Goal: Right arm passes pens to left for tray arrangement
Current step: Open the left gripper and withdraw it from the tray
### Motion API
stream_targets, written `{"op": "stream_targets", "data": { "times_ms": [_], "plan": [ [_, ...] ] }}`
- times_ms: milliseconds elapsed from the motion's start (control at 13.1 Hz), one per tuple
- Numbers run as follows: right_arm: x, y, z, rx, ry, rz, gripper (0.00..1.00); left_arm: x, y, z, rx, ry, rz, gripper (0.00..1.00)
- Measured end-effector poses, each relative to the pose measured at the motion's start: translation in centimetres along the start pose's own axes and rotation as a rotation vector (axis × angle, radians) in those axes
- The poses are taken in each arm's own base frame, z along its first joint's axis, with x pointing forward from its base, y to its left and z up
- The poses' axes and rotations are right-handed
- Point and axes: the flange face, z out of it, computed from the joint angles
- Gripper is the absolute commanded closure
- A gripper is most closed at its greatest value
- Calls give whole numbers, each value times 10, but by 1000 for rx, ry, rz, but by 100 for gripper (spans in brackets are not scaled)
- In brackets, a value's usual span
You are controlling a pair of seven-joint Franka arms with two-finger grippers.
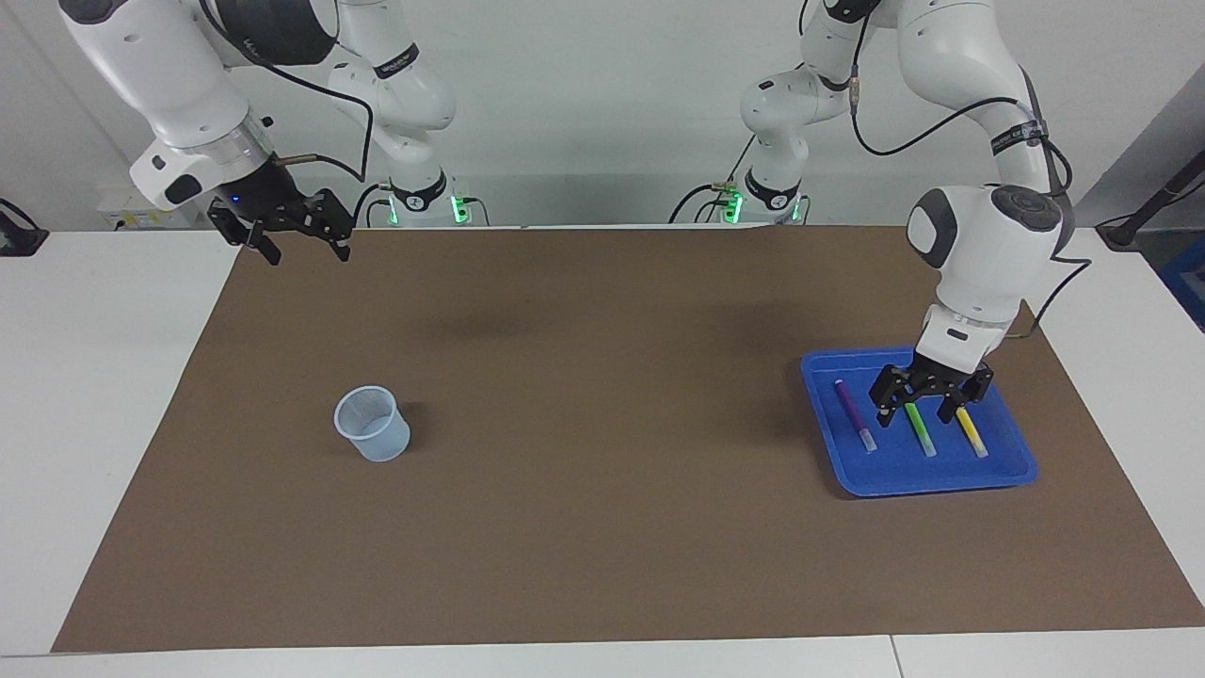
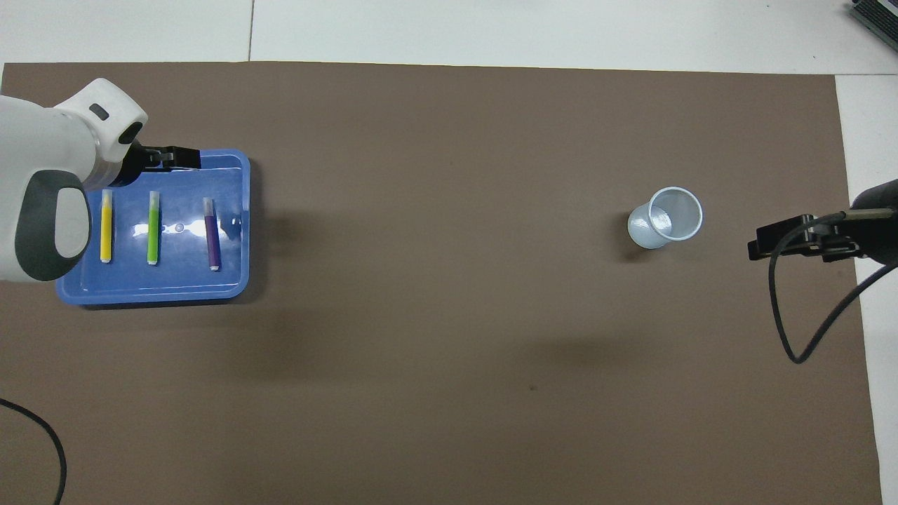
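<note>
My left claw (image 1: pixel 930 403) hangs released over the shallow blue plastic tray (image 1: pixel 1007 471); three slim marker pens (image 1: pixel 920 429) lie beneath it.

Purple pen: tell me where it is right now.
The purple pen lies flat in the blue tray at the left arm's end of the table, beside the green pen and parallel to it, nearest the tray's rim toward the table's middle.

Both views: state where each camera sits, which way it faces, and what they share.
Facing view: high across the table, facing the robots; both arms show, left gripper over the tray, right gripper waiting.
Overhead view: above the robots' end, looking steeply down; only the wrists and grippers show.
Shared: tray, three pens, cup.
</note>
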Motion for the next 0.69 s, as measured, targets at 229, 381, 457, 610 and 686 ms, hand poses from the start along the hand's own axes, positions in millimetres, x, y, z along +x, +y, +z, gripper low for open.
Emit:
{"op": "stream_targets", "data": {
  "times_ms": [229, 381, 457, 610, 686],
  "plan": [
    [0, -3, 1, -1, -2, -5, 0, -6, 2, -28, 24, -46, 5, 0],
    [-1, -3, 0, -1, -1, -5, 0, -11, 8, -49, 42, -87, 13, 0],
    [-1, -3, 0, -1, -1, -5, 0, -12, 14, -62, 50, -103, 21, 0],
    [-1, -3, 0, -1, 0, -5, 0, -18, 31, -87, 71, -137, 32, 0],
    [-1, -3, 0, -1, 0, -5, 0, -21, 36, -99, 78, -147, 26, 0]
  ]
}}
